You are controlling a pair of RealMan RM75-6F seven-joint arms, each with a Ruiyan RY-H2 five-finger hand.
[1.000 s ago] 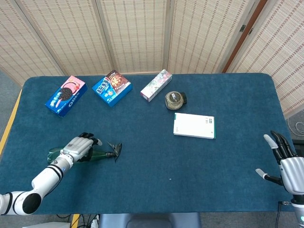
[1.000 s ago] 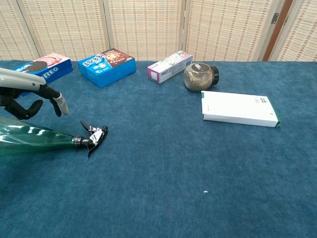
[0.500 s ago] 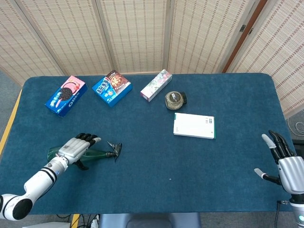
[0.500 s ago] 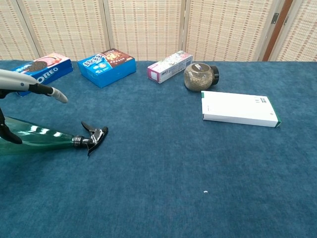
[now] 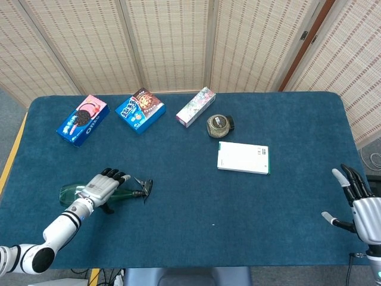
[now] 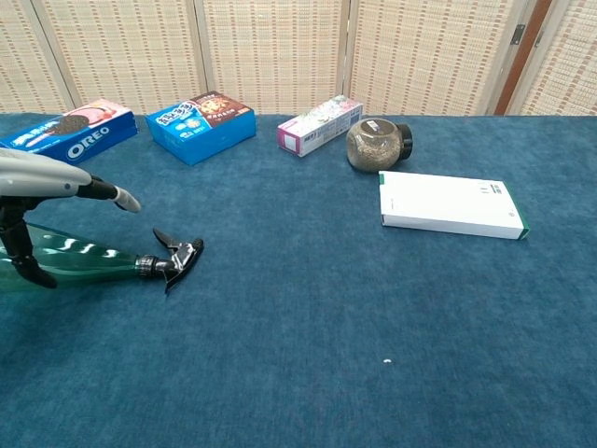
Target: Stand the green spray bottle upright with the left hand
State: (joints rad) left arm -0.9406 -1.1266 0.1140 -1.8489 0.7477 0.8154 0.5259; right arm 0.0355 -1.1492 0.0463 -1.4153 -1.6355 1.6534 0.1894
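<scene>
The green spray bottle (image 5: 71, 192) lies on its side on the blue table (image 5: 178, 202), near the front left. Its black trigger head (image 5: 143, 187) points right. In the chest view the bottle (image 6: 79, 260) runs off the left edge. My left hand (image 5: 102, 187) is over the bottle's shoulder with its fingers stretched out across it. In the chest view the left hand (image 6: 42, 182) has its thumb hanging down on the near side of the bottle; the fingers are not closed around it. My right hand (image 5: 357, 199) is at the table's front right corner, fingers spread, holding nothing.
Along the back stand an Oreo box (image 5: 83, 120), a blue snack box (image 5: 140, 109) and a long pale box (image 5: 196, 106). A lidded jar (image 5: 219, 125) and a flat white box (image 5: 243, 157) lie right of centre. Folding screens stand behind the table.
My left hand's fingers have uncurled and now stretch flat over the bottle, with the thumb dropped beside it. The bottle still lies where it was. The right hand has barely shifted.
</scene>
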